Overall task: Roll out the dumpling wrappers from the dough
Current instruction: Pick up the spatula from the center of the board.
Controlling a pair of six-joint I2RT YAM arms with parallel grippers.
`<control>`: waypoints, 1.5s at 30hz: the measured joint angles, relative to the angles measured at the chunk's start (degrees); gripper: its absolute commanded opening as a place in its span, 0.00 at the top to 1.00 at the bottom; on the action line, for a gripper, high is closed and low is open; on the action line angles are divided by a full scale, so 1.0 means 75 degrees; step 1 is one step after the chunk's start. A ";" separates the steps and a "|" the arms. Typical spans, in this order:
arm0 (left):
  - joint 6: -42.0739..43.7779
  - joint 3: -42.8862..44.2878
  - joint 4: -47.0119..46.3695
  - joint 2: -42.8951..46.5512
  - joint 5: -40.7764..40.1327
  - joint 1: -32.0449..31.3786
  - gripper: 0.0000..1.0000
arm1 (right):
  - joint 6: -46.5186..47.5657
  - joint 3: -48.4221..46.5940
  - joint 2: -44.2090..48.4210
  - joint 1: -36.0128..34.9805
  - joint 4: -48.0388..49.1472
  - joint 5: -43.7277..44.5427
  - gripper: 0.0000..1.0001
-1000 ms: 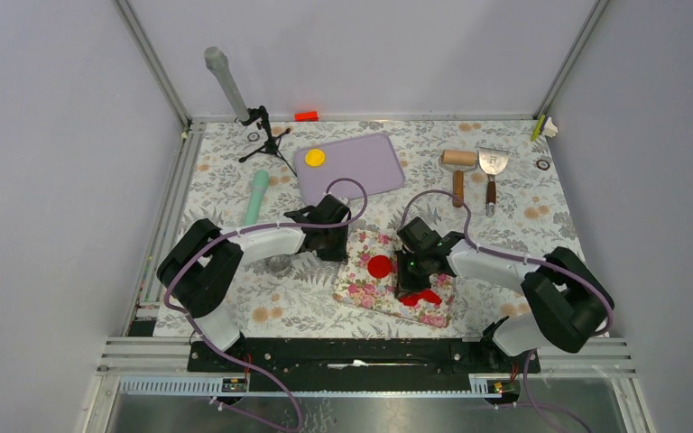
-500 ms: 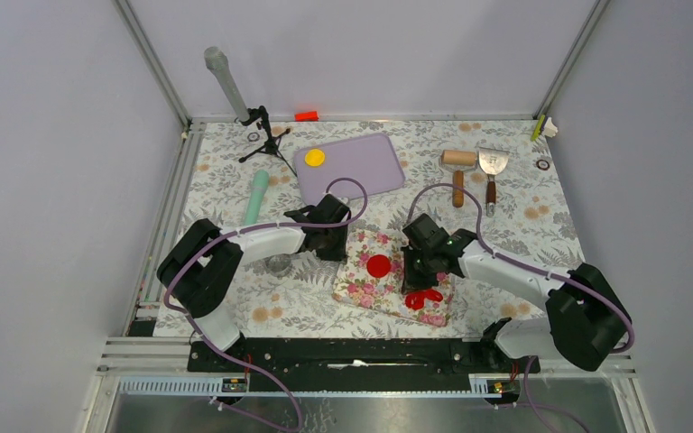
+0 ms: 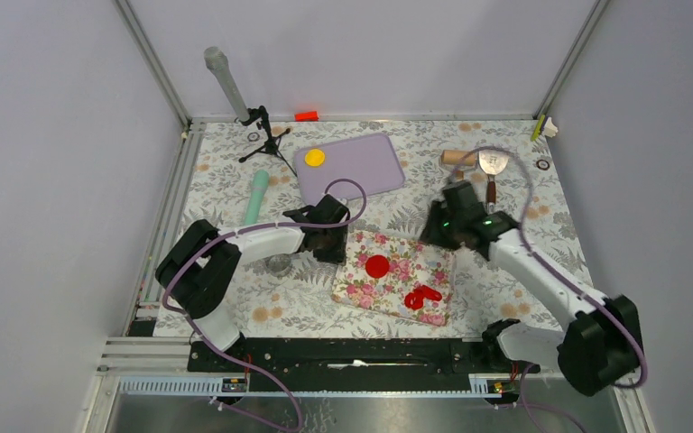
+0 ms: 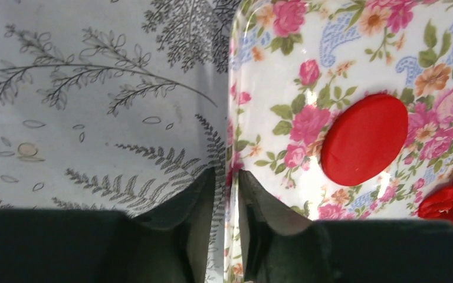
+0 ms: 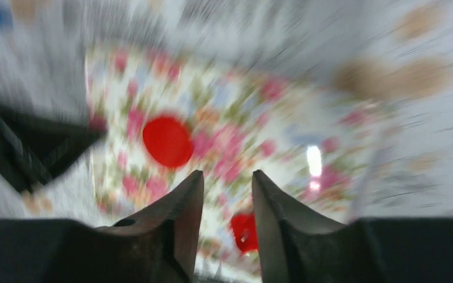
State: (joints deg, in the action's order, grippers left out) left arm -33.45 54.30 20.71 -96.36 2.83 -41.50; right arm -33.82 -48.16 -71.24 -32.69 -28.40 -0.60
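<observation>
A flat round red dumpling wrapper [image 3: 377, 266] [image 4: 364, 140] [image 5: 167, 141] lies on the floral mat [image 3: 361, 287] [image 4: 283, 71]. Ragged red dough scraps [image 3: 422, 296] [image 4: 448, 200] [image 5: 245, 231] sit near the mat's front right. A yellow wrapper [image 3: 315, 157] rests on the purple board [image 3: 361, 167]. My left gripper [image 3: 336, 248] [image 4: 227, 172] is at the mat's left edge, its jaws slightly apart with the edge running between them. Raised beyond the mat's back right corner, my right gripper [image 3: 438, 233] [image 5: 227, 172] is open and empty; its view is blurred.
A wooden rolling pin [image 3: 458, 158] and a metal scraper [image 3: 492, 165] lie at the back right, behind the right arm. A teal cylinder [image 3: 255, 198], a small tripod [image 3: 266, 137] and a red-orange block [image 3: 306, 115] stand at the back left.
My right gripper has lifted off the red scraps, swung back and to the right, and opened. The left jaws have parted a little at the mat's edge.
</observation>
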 measured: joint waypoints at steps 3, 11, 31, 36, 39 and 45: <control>0.0102 0.0015 0.0227 0.0117 -0.0073 0.0000 0.53 | 0.0277 -0.0070 0.0647 0.1926 0.0152 0.0341 0.40; 0.0289 0.0437 0.0804 0.0740 -0.0329 0.0009 0.43 | 0.0965 -0.0839 -0.1040 0.4709 0.0478 0.0647 0.24; 0.0481 0.1498 0.1973 0.2865 -0.0831 0.0038 0.33 | 0.2232 -0.5321 -0.6671 0.5566 0.0562 0.0790 0.35; 0.0481 0.1498 0.2229 0.2906 -0.0915 0.0090 0.33 | 0.2460 -0.5502 -0.6825 0.5560 0.0504 0.0822 0.82; 0.0481 0.1498 0.2264 0.2906 -0.0947 0.0122 0.34 | 0.2460 -0.5496 -0.6819 0.5560 0.0478 0.0819 1.00; 0.0481 0.1760 0.2567 0.2888 -0.1075 0.0163 0.36 | 0.2305 -0.4905 -0.6365 0.5581 0.0551 0.0568 1.00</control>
State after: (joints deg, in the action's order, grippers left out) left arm -29.85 67.51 39.97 -74.70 -5.23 -40.27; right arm -16.53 -84.95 -118.98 9.17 -24.27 3.66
